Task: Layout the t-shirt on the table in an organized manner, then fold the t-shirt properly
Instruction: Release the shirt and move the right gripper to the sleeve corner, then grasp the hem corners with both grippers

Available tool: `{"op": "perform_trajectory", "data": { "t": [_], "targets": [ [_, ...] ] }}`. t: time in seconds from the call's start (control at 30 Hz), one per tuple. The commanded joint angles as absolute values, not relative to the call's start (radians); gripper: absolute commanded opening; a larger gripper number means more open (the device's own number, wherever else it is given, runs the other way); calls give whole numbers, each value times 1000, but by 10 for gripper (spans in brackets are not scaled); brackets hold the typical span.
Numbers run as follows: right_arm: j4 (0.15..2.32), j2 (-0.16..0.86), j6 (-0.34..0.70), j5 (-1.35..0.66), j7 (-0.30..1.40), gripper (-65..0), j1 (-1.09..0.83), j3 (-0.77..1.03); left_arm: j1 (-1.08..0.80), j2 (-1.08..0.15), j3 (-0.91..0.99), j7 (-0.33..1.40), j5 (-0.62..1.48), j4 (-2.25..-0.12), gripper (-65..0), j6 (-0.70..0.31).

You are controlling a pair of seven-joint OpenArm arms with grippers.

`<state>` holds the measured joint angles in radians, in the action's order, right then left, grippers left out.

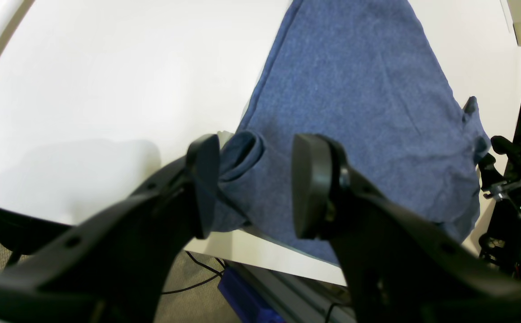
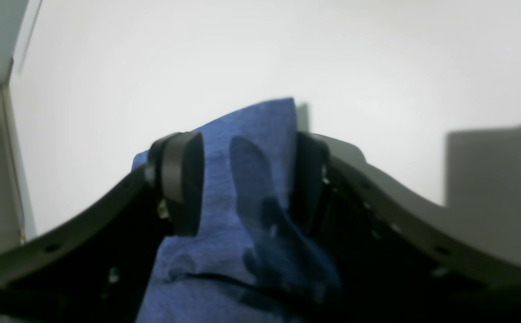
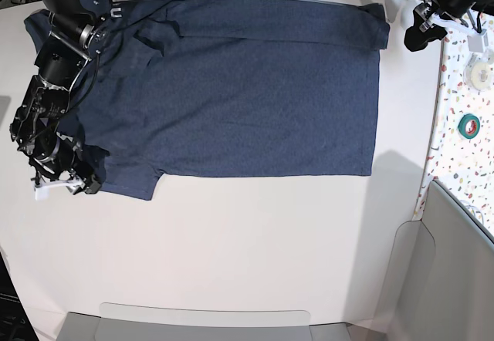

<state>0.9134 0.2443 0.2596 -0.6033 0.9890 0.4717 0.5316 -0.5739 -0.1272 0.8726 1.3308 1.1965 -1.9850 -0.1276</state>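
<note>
Shirt (image 3: pixel 247 86) spread on the table (image 3: pixel 247 241).
Right gripper (image 2: pixel 247 179) is open around a sleeve; left gripper (image 1: pixel 256 184) gapes over the hem corner.

I see open desk (image 3: pixel 255 241) below the shirt's (image 3: pixel 247 86) lower edge, wide enough to sweep through. On the base view's right, a speckled ledge (image 3: pixel 463 148) with a green tape roll (image 3: pixel 468 125) hems that side.

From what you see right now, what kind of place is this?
Probably a robotics lab bench: a t-shirt spread on a white table, a tape roll on a speckled side surface, and cables below.
</note>
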Motion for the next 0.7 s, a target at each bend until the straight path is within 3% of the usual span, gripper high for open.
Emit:
{"op": "perform_trajectory", "data": {
  "t": [0.0, 0.13, 0.17, 0.23, 0.3, 0.33, 0.67],
  "targets": [
    [915, 246, 252, -581, 1018, -337, 481, 515, -584, -137, 881, 1316, 1218, -1998, -402, -130],
    [915, 246, 252, -584, 1018, -345, 481, 484, -584, -137, 881, 1314, 1218, -1998, -402, -130],
    [915, 245, 252, -584, 1018, -372, 481, 479, -582, -137, 881, 1314, 1218, -1998, -402, -130],
    [915, 245, 252, -584, 1018, -468, 481, 473, -581, -137, 881, 1314, 1218, -1998, -402, -130],
    [915, 245, 252, -584, 1018, -630, 481, 472, -578, -143, 881, 1313, 1218, -2002, -402, -130],
    [917, 246, 252, -581, 1021, -650, 481, 469, -576, -148, 883, 1313, 1218, -2002, -400, -130],
    [921, 254, 252, -582, 1018, -650, 481, 430, -278, -332, 874, 1396, 1214, -1960, -366, -130]
  ]
}}
